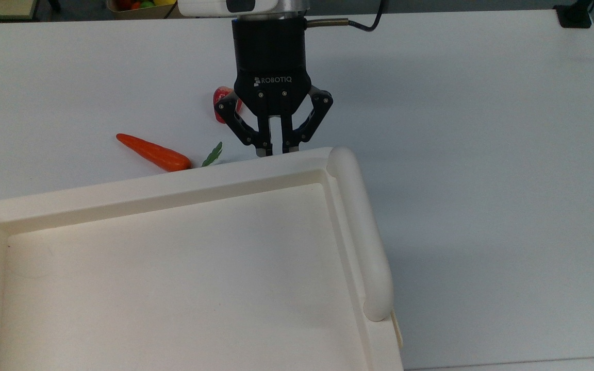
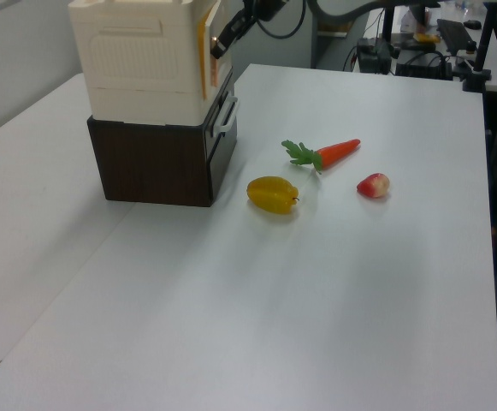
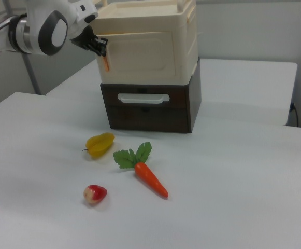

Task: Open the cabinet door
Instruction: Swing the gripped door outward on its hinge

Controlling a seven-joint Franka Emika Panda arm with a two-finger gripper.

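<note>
The cream-white cabinet sits on a dark brown drawer unit. Its recessed top takes up the top view's lower left. The cabinet door is on the front, with its free edge standing slightly out from the box. An orange tab marks that edge. My black gripper is at that edge, just past the cabinet's front rim. Its fingers are drawn close together on the door's edge.
On the white table in front of the cabinet lie a toy carrot, a yellow fruit and a red fruit, the last partly behind my gripper in the top view. A white drawer handle is below the door.
</note>
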